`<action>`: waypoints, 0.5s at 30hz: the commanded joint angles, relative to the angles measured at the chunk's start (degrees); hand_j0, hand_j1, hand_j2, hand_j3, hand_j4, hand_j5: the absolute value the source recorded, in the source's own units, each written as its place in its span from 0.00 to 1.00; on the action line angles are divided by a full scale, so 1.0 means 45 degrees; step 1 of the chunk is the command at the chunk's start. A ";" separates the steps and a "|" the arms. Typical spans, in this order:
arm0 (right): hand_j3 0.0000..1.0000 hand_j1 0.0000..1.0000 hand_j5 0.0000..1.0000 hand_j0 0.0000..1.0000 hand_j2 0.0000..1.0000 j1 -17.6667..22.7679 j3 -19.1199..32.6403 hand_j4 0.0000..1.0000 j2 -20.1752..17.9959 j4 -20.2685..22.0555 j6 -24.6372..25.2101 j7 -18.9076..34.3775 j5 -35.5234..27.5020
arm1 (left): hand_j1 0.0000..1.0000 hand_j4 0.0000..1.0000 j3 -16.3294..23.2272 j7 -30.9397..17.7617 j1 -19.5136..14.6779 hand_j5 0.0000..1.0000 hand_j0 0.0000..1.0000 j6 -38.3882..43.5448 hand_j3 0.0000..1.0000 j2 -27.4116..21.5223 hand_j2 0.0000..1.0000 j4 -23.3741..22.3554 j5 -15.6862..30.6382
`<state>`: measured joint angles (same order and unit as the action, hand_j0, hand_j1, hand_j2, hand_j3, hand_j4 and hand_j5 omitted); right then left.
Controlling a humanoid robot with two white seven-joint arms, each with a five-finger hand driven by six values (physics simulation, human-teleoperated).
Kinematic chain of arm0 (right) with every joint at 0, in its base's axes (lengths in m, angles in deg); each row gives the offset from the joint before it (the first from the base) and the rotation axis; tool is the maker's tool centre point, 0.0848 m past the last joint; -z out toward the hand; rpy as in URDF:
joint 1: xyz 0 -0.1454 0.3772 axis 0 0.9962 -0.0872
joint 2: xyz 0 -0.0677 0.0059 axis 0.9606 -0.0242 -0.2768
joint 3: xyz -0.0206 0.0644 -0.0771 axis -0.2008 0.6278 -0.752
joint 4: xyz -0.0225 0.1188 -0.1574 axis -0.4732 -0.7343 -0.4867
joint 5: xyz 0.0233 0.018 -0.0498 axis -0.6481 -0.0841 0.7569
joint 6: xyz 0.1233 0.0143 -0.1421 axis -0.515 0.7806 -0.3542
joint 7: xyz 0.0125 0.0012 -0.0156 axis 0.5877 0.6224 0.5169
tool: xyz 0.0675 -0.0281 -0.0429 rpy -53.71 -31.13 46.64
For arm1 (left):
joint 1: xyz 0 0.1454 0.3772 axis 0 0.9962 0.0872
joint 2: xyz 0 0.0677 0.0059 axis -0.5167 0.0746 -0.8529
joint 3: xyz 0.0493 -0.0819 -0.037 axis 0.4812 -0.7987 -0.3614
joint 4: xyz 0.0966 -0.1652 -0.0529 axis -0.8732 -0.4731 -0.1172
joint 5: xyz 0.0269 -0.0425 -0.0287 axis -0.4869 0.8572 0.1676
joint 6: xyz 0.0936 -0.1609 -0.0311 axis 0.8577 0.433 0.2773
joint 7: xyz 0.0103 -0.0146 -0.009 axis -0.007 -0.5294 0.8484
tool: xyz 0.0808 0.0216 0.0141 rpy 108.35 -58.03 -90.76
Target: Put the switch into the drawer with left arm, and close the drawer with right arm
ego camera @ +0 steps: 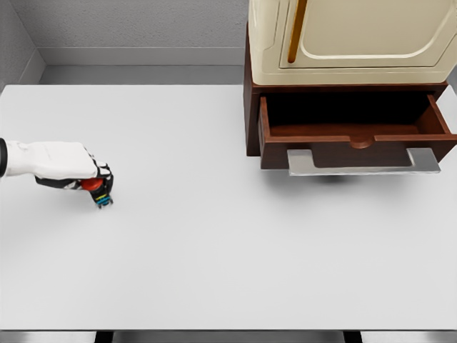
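Note:
The switch (101,194) is a small object with a red top and a blue and yellow base, sitting at the left of the white table (214,236). My left hand (91,179) reaches in from the left edge and its fingers are curled around the switch. The brown wooden drawer (355,136) stands pulled open at the upper right, with a grey metal handle (363,163) along its front. Its inside is dark and looks bare. My right arm does not show.
A cream cabinet with a door (357,36) sits on top of the drawer's brown housing. Grey walls rise behind the table. The table's front edge runs along the bottom of the picture.

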<state>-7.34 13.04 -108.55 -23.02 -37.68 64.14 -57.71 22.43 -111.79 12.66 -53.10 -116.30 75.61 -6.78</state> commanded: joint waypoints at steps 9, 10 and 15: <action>1.00 1.00 1.00 1.00 1.00 0.3125 0.6886 1.00 0.3413 0.5295 0.0062 0.0028 0.0127 | 0.39 0.39 -0.0107 0.0006 -0.0352 0.39 0.39 0.0032 0.39 0.0299 0.39 -0.0012 0.1959; 1.00 1.00 1.00 1.00 1.00 0.3125 0.6145 1.00 0.3589 0.6115 0.0062 0.0028 0.0127 | 0.39 0.39 -0.0126 0.0006 -0.0371 0.39 0.39 0.0032 0.39 0.0474 0.39 -0.0012 0.2017; 1.00 1.00 1.00 1.00 1.00 0.3574 0.6144 1.00 0.5639 0.8968 0.0062 0.0028 0.0146 | 0.39 0.39 -0.0127 0.0006 -0.0469 0.39 0.39 0.0032 0.39 0.1061 0.39 -0.0187 0.2467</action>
<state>8.83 40.34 -86.39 12.23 -37.58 64.30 -56.71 21.92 -111.80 10.28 -53.13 -112.23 74.96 3.10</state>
